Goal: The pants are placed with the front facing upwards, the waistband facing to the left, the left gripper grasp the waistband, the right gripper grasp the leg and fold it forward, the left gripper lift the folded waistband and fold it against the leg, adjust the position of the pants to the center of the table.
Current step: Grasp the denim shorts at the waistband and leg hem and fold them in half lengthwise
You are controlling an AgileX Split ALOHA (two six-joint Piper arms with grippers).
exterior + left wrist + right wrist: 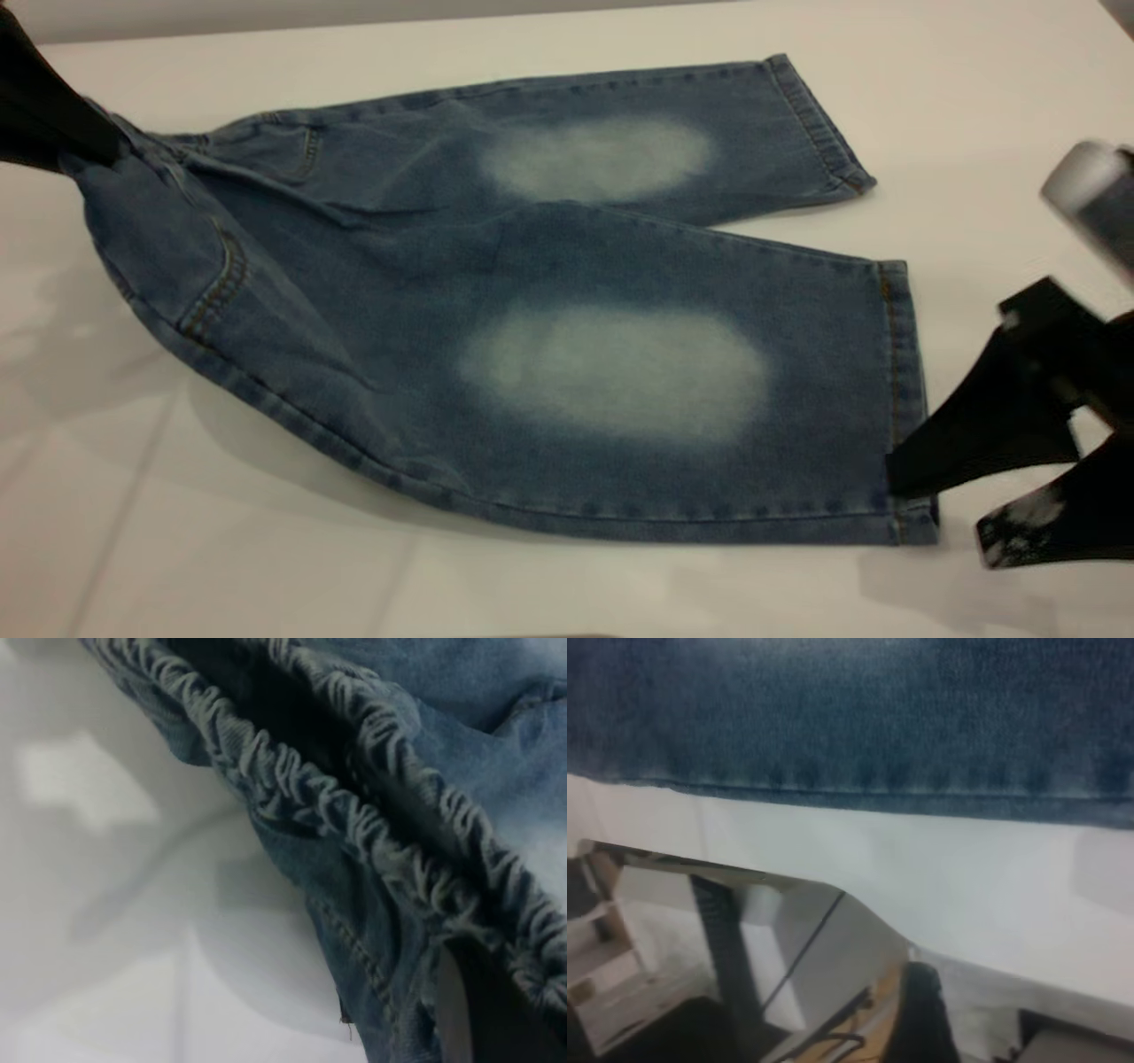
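Denim fills most of my exterior view: the pants point(532, 310) lie flat on the white table point(221, 567), long axis running from the upper left of the frame to the right edge, both hems at the right. At the far upper left the left gripper point(53, 115) has pinched the waistband point(133, 151) and raised that end slightly. At the lower right, the right gripper point(939, 496) sits with its fingers parted, the upper tip touching the hem corner of the near leg point(620, 372), the lower one just off the cloth. That corner, lying leftward of the jaws, is what my next grab depends on.

From the left wrist, I see the ruched waistband point(354, 806) close up, bunched and lifted off the table point(106, 904).

From the right wrist, the leg's long side seam runs straight across the upper frame, just beyond the table point(966, 868) edge strip; the fingertips themselves are not visible here.
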